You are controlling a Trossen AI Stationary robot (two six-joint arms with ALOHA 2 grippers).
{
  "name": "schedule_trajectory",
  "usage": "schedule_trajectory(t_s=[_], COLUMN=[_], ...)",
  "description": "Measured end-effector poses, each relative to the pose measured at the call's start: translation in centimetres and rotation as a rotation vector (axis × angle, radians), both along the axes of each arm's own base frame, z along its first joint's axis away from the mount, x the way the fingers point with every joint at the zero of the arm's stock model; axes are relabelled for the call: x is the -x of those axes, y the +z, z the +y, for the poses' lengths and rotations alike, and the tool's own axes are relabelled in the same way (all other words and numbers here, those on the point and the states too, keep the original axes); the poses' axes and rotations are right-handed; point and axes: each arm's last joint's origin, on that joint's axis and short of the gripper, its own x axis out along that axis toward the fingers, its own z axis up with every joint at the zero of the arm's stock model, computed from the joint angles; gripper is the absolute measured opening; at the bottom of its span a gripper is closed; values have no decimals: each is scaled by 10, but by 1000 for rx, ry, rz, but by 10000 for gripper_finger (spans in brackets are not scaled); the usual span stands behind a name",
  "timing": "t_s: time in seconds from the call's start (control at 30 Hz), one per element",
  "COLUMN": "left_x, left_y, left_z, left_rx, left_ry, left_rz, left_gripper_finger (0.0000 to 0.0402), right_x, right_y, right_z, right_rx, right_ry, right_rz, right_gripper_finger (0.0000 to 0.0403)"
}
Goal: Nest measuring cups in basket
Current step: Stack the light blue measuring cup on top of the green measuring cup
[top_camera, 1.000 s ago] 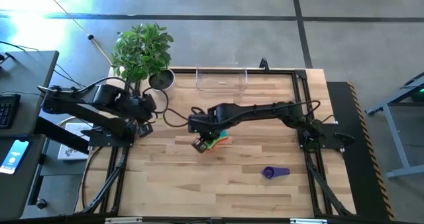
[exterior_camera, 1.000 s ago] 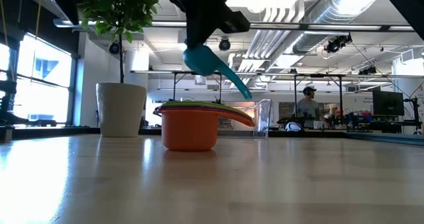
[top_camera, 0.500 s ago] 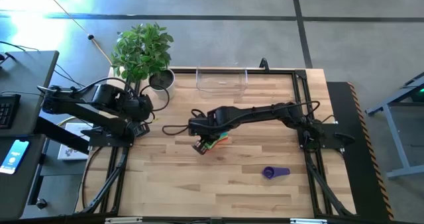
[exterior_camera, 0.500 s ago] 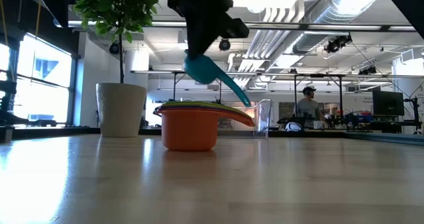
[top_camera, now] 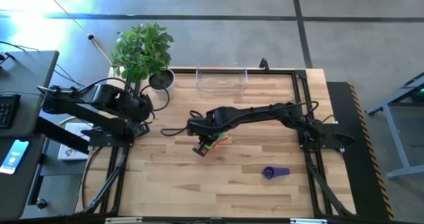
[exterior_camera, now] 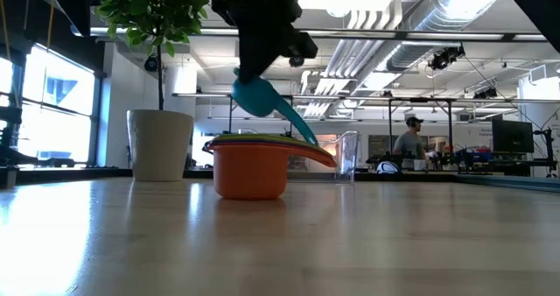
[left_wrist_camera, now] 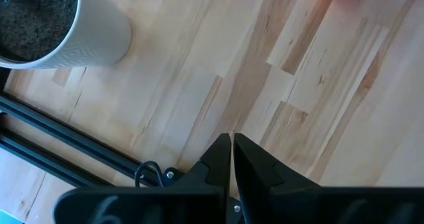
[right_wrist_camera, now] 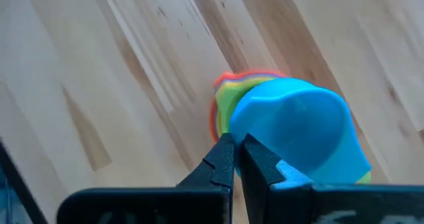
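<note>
- One light blue cup (exterior_camera: pixel 255 96) hangs just above the nested stack of cups (exterior_camera: pixel 254 166) mid-table, clamped in the right gripper (right_wrist_camera: pixel 233 159).
- Basket (top_camera: pixel 222 80) sits well apart at the far edge.
- Purple cup (top_camera: pixel 274 172) lies alone.
- Left gripper (left_wrist_camera: pixel 232 151), fingers together, waits near the plant pot (left_wrist_camera: pixel 59 25).

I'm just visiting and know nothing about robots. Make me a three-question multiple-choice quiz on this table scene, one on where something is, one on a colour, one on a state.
1. Where does the purple cup lie?
A. alone on the bare wood, apart from the stack
B. inside the clear basket
C. on top of the stack

2. What colour is the cup the right gripper carries?
A. red
B. light blue
C. yellow

3. What is in the clear basket?
A. all the cups
B. the plant
C. nothing visible

Answers:
1 A: the purple cup sits by itself, away from the stack.
2 B: the right gripper pinches a light blue cup above the stack.
3 C: the basket shows only wood through it.
</note>
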Motion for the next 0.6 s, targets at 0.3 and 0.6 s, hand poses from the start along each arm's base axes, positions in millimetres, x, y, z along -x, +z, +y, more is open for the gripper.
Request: schedule_trajectory(t_s=[0.3,0.6], left_x=[0,0], left_y=[0,0], left_z=[0,0], left_rx=[0,-3], left_ry=[0,0], left_rz=[-3,-4], left_gripper_finger=[10,10], right_x=[-7,-9], right_y=[-27,-24], right_z=[1,2], right_rx=[-21,-28], right_ry=[14,15], right_rz=[85,57], right_gripper_finger=[0,0])
